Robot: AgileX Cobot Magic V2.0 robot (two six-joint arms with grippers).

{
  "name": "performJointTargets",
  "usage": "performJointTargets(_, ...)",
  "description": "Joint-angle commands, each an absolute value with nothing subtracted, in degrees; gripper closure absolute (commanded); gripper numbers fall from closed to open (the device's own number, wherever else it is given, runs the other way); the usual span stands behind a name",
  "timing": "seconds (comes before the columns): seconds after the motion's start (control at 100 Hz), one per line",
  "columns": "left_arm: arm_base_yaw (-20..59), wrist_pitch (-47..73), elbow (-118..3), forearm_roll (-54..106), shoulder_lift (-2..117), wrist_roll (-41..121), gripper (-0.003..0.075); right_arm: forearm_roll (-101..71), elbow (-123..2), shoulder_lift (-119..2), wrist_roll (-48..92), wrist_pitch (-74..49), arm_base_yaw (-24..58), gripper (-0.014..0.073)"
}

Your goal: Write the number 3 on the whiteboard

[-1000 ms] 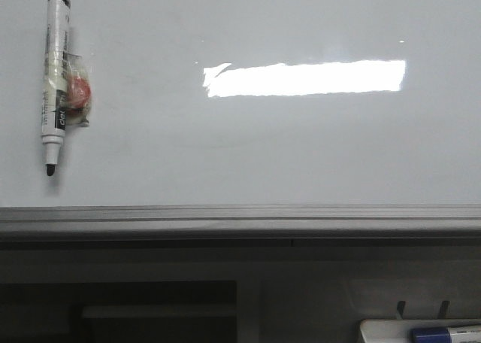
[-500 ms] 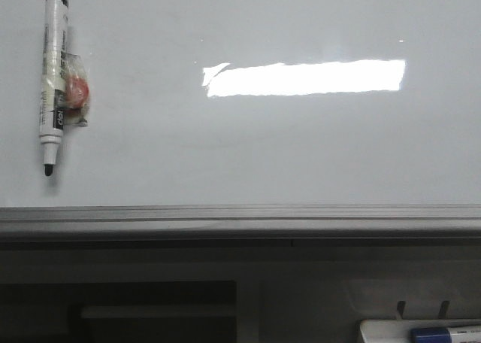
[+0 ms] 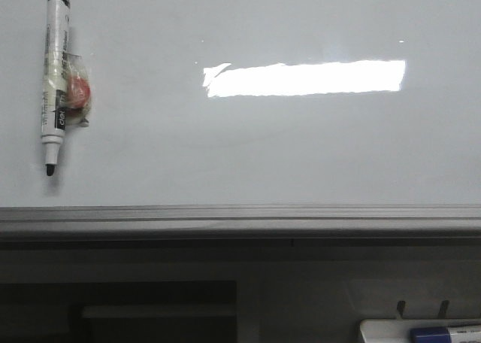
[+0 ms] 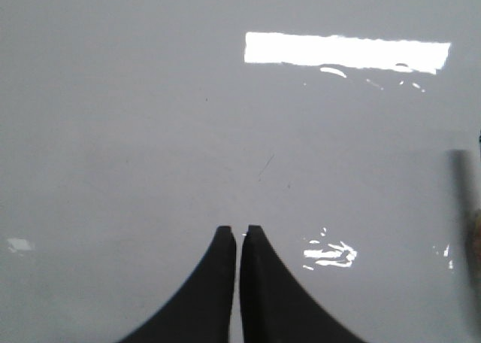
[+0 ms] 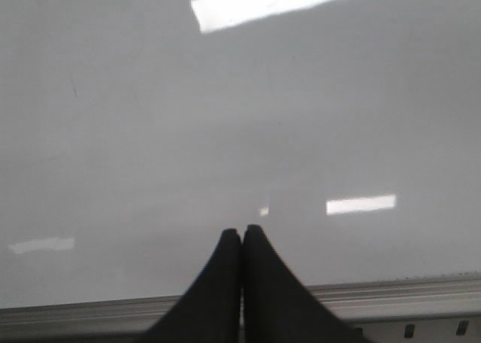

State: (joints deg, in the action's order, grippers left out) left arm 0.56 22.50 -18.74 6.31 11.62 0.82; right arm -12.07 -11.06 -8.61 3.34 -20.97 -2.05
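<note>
Marker (image 3: 54, 80) still in the same spot, whiteboard (image 3: 301, 155) unmarked, label unreadable

A bright rectangular glare (image 3: 304, 78) burns out on the large glossy white-grey whiteboard (image 3: 301, 147), well ahead of both black gripper tips. Smaller reflections glint just beside the left gripper (image 4: 240, 230) and near the right gripper (image 5: 241, 229). Both wrist views are soft and grainy; the area below the board lies dim.
</note>
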Motion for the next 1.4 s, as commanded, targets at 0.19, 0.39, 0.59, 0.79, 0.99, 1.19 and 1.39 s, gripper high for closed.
performJointTargets(0.19, 1.05, 9.19, -20.34, 11.28, 15.33, 3.13, 0.0377, -12.19, -14.92, -11.80, 3.48, -18.25, -2.44, 0.0639)
performJointTargets(0.39, 1.14, -1.72, -17.56, 13.71, 16.87, 3.03, 0.0279, -15.90, -14.22, -11.80, 3.33, -16.58, -2.44, 0.0639)
performJointTargets(0.59, 6.93, -5.67, -17.56, 5.39, 19.97, 3.55, 0.0279, -19.03, -14.22, -11.80, 3.33, -16.71, -2.44, 0.0639)
performJointTargets(0.79, 16.50, -13.84, -17.66, 2.05, 25.75, 3.55, 0.0268, -19.03, -14.47, -11.80, 3.33, -17.05, -2.44, 0.0639)
performJointTargets(0.99, 28.42, -14.36, -17.66, 2.47, 33.06, 2.57, 0.0269, -19.03, -14.57, -11.80, 3.33, -17.73, -2.44, 0.0639)
performJointTargets(1.19, 36.20, -15.16, -17.66, 4.18, 41.20, 2.57, 0.0269, -19.03, -14.57, -11.80, 3.33, -17.73, -2.44, 0.0639)
performJointTargets(1.39, 42.60, -17.89, -17.77, 13.56, 48.99, 2.45, 0.0269, -19.03, -14.57, -11.80, 3.33, -17.73, -2.44, 0.0639)
